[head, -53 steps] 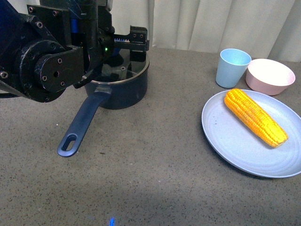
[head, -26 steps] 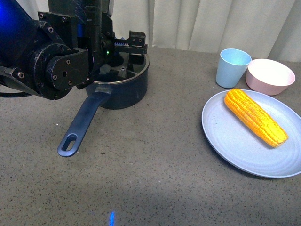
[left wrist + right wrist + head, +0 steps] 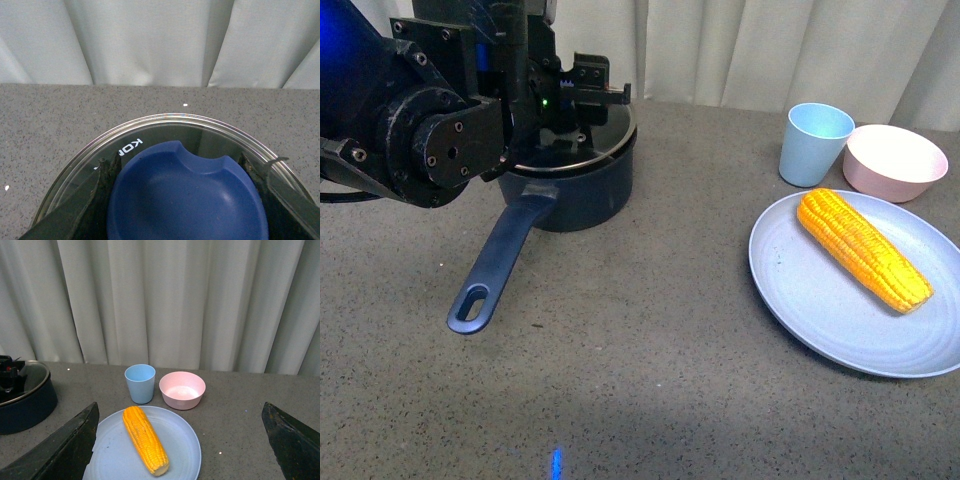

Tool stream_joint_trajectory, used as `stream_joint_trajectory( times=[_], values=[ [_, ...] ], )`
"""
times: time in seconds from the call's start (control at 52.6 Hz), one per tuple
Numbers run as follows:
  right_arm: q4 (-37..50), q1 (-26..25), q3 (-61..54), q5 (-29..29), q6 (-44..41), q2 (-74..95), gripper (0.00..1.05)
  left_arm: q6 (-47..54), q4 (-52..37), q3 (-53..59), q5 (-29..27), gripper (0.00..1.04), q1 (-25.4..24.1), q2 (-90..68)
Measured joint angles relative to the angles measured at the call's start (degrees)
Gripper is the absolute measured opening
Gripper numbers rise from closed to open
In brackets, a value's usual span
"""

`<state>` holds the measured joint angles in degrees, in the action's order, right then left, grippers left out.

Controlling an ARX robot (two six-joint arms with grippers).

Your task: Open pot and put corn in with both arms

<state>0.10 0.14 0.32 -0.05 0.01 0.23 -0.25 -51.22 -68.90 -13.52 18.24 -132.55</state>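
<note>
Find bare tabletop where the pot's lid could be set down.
Widest free patch: the table between the pot handle and the plate. The near strip in front of both is bare too. Crowded: the far right, where cup, bowl and plate cluster, and around the pot under the left arm.

Pot at desk's left rear, lid on it, corn on plate at right, cup and bowl behind.
</note>
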Motion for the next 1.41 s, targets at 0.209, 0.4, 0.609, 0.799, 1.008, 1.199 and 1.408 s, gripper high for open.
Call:
stream_joint_trajectory(
  times=[0.209,0.4,0.609,0.799,1.008,1.199,1.408],
  values=[
    [0.0,0.0,0.0,0.0,0.0,0.0,0.95,-0.7,-0.72,0.66,0.52,0.63,-1.64,4.72],
    [0.0,0.0,0.0,0.0,0.0,0.0,0.95,-0.15,-3.48,4.2,2.91,0.63,-9.38,7.65],
    [0.0,0.0,0.02,-0.02,0.0,0.0,0.95,1.62,-6.51,9.09,6.19,0.63,-17.73,7.19],
    [0.0,0.0,0.0,0.0,0.0,0.0,0.95,-0.39,-8.76,9.51,6.27,0.63,-21.03,4.37],
    [0.0,0.0,0.0,0.0,0.0,0.0,0.95,0.02,-11.56,9.31,7.78,0.63,-21.31,-1.7],
    [0.0,0.0,0.0,0.0,0.0,0.0,0.95,1.4,-13.29,8.55,8.59,0.63,-21.16,-7.32],
    [0.0,0.0,0.0,0.0,0.0,0.0,0.95,1.66,-13.35,7.65,8.52,0.63,-21.07,-9.6]
  ],
)
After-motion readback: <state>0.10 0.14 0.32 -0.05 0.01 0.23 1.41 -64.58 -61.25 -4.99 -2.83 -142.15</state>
